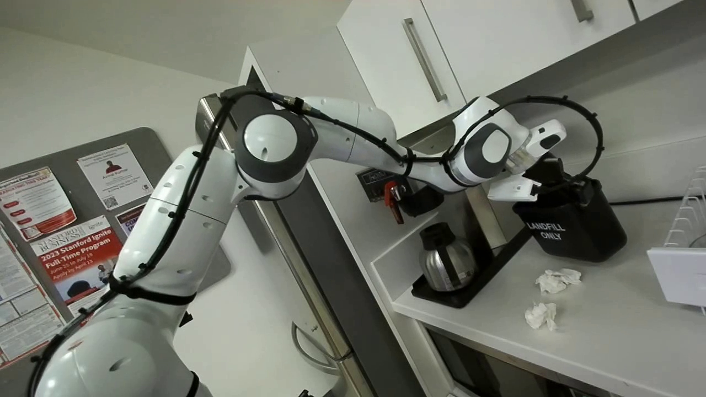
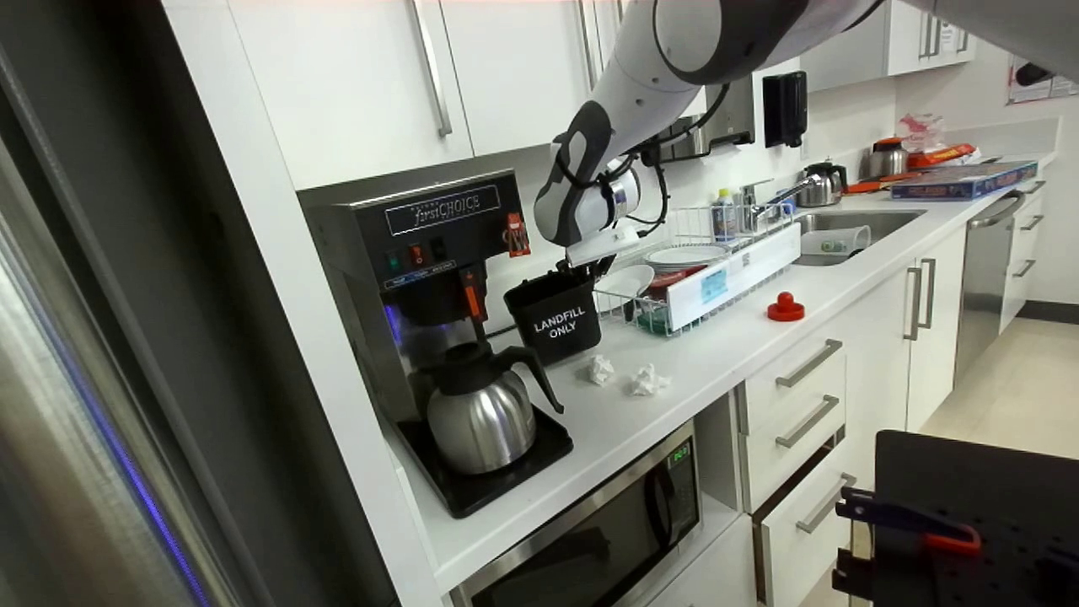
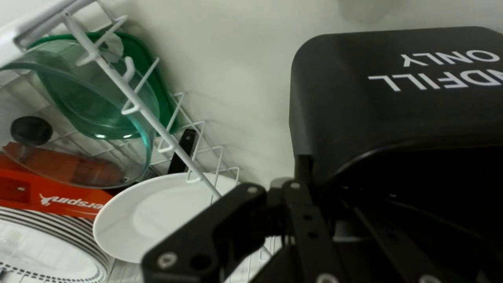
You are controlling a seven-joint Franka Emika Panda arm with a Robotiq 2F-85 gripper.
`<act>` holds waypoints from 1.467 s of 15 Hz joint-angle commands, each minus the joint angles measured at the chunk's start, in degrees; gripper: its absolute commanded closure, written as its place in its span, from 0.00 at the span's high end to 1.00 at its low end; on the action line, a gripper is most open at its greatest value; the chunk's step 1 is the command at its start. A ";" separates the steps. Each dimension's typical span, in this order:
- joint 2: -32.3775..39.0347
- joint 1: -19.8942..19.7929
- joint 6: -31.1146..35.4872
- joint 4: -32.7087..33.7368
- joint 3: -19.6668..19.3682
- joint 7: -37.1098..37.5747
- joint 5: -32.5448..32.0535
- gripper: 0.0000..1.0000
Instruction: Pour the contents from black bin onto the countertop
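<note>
The black bin [image 1: 573, 226] with white "LANDFILL ONLY" lettering stands roughly upright at the back of the white countertop [image 1: 623, 331]. It also shows in an exterior view [image 2: 556, 316] and in the wrist view [image 3: 377, 102]. I cannot tell whether its bottom touches the counter. My gripper [image 3: 314, 173] is shut on the bin's rim, one finger outside the wall and one inside. Two crumpled white wads, the contents, lie apart on the counter in front of the bin: a wad [image 2: 601, 370] and another wad [image 2: 647, 381]. The bin's inside is too dark to see into.
A coffee maker [image 2: 438, 219] and a steel coffee pot [image 2: 480, 421] stand close beside the bin. A wire dish rack [image 2: 733, 278] with plates is on its other side. A red knobbed object [image 2: 786, 309] lies near the counter's front edge. Cabinets [image 1: 496, 38] hang above.
</note>
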 commanded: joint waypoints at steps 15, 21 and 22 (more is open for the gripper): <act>6.83 -0.82 -10.19 13.94 -1.60 3.93 0.14 0.83; 2.87 -1.55 -2.64 9.07 0.13 0.90 0.80 1.00; 1.85 -1.81 -1.01 7.91 0.60 0.34 1.00 1.00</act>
